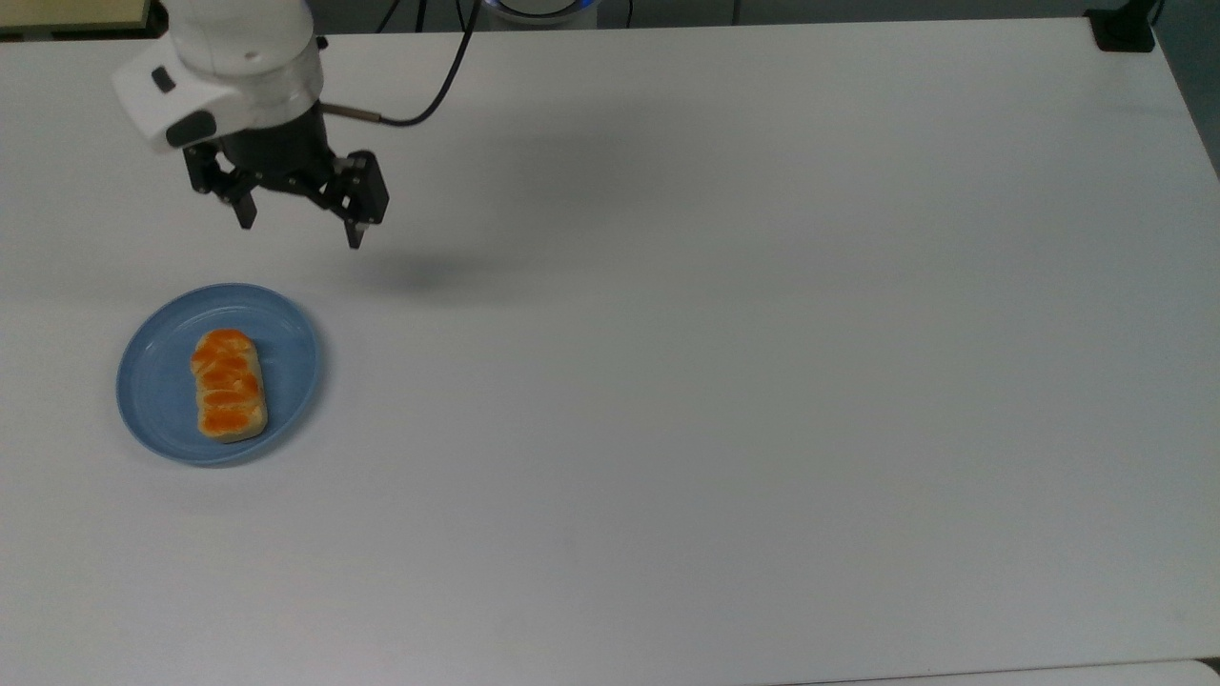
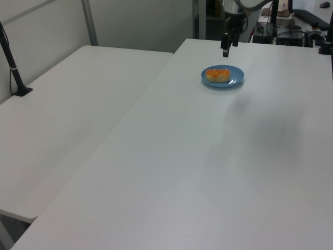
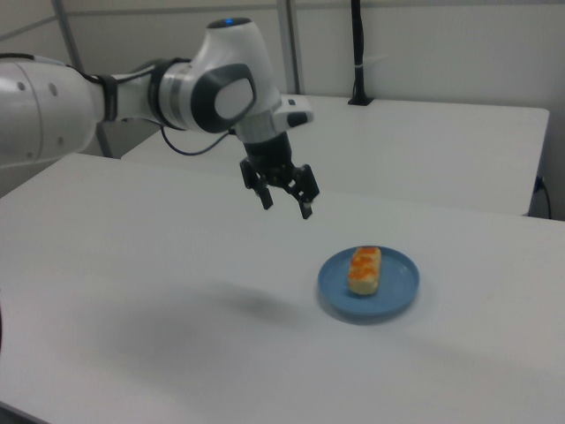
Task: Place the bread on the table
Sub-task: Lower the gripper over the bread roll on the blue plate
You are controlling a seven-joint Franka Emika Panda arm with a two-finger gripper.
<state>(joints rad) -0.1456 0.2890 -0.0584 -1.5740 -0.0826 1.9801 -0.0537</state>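
The gripper (image 1: 300, 233) hangs in the air with its two black fingers spread wide apart, nothing between them and nothing touching them. It points down at the table (image 1: 724, 381), above bare white surface, with its shadow lying on the tabletop toward the top view's right.

In the right view the gripper (image 3: 286, 203) is seen well above the tabletop and clear of the blue plate (image 3: 394, 296), up and toward the right view's left of it. The left view puts the gripper (image 2: 225, 51) just beyond the far rim of the plate (image 2: 237, 80), the fingers seen nearly edge-on so their spread is hard to judge there.

The bread (image 1: 228, 385) lies on the blue plate (image 1: 157, 381), near the top view's left edge of the table, its long axis running near to far; in the right view the bread (image 3: 364, 269) sits toward the plate's left half.

The white arm (image 3: 132, 97) reaches in from the right view's left, roughly level, and the wrist turns down at the end. A black cable (image 1: 434, 90) trails from the wrist toward the table's far edge in the top view.

In the left view a second white table (image 2: 67, 120) stands alongside, carrying a black post (image 2: 13, 65).
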